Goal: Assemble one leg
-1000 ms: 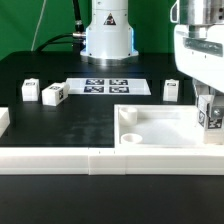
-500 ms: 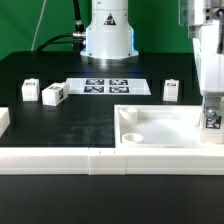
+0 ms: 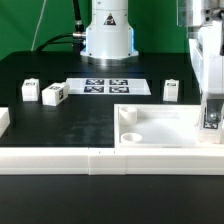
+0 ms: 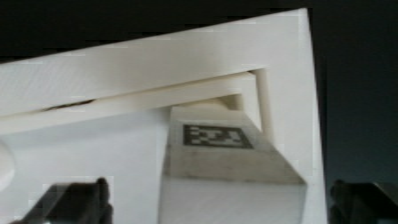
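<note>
In the exterior view my gripper (image 3: 211,106) is at the right, opening around a white leg (image 3: 212,120) with a black-and-white tag. The leg stands upright at the right corner of the large white tray-like part (image 3: 160,137). In the wrist view the tagged leg (image 4: 222,140) stands between my two dark fingers (image 4: 80,203), right in the tray-like part's inner corner (image 4: 267,85). I cannot tell whether the leg touches the part. Three more loose legs lie on the black table: two on the exterior view's left (image 3: 30,90) (image 3: 53,94) and one on its right (image 3: 172,90).
The marker board (image 3: 110,87) lies flat in front of the robot base (image 3: 107,35). A long white wall (image 3: 90,162) runs across the table. A white piece (image 3: 3,120) sits at the exterior view's far left.
My gripper has opened around the leg at the tray-like part's right corner. In the last half second it turned and opened wider.
</note>
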Robot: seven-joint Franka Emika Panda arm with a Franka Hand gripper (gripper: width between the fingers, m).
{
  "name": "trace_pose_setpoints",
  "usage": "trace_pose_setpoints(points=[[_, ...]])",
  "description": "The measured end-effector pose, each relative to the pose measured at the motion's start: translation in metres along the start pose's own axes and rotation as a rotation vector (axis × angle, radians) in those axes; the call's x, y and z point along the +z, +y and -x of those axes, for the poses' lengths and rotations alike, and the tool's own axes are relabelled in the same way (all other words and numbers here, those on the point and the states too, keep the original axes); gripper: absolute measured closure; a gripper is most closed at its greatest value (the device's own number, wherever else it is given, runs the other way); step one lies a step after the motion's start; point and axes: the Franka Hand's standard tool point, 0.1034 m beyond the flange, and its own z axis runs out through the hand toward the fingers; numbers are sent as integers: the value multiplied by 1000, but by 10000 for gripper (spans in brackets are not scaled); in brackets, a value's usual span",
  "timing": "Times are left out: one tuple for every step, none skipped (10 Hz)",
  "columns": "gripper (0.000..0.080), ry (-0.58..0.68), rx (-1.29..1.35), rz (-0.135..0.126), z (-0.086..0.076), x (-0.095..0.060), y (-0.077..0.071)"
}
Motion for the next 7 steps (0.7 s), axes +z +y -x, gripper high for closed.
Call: trace_pose_setpoints(points=[[160, 0, -126, 0, 0, 0, 0], [151, 0, -245, -1, 1, 0, 0], [151, 0, -339, -1, 2, 0, 0], [150, -1, -374, -1, 1, 0, 0], [150, -1, -371, -1, 2, 0, 0], [150, -1, -373, -1, 2, 0, 0], [150, -1, -374, -1, 2, 0, 0]])
